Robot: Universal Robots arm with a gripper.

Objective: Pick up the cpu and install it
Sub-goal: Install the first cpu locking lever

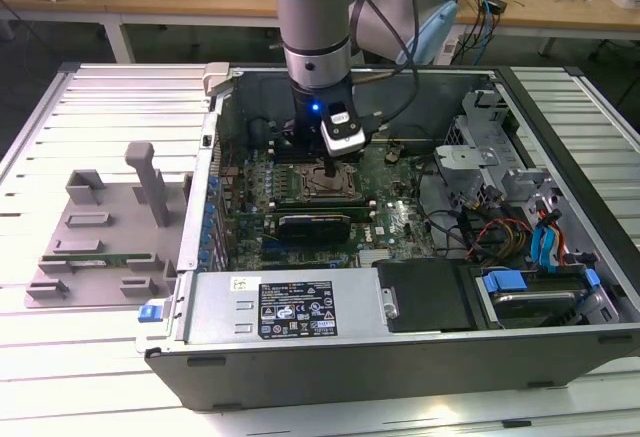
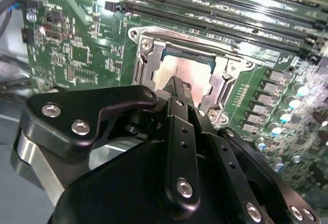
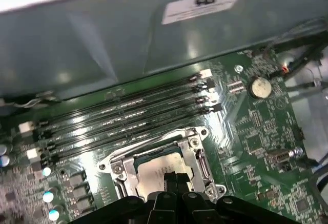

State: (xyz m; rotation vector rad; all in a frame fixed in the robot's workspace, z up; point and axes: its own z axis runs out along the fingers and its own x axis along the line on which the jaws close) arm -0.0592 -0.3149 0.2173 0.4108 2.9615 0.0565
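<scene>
The cpu (image 3: 154, 168) lies flat in the open motherboard socket (image 3: 197, 157), its silver-grey top plate (image 2: 192, 71) showing inside the metal frame (image 2: 146, 55). My gripper (image 3: 172, 178) hangs straight over it, its two black fingers pressed together with no gap, tips at or just above the plate's middle. In the second wrist view the gripper (image 2: 177, 84) ends over the plate's near edge. In the exterior view the gripper (image 1: 330, 169) reaches down into the open computer case (image 1: 300, 357) above the socket (image 1: 318, 185).
Black memory slots (image 3: 128, 112) run beside the socket. Case walls surround the board; a drive cage (image 1: 500, 157) and cables (image 1: 480, 229) fill the exterior view's right. A power supply (image 1: 290, 307) sits in front. A grey fixture (image 1: 100, 247) stands outside the case.
</scene>
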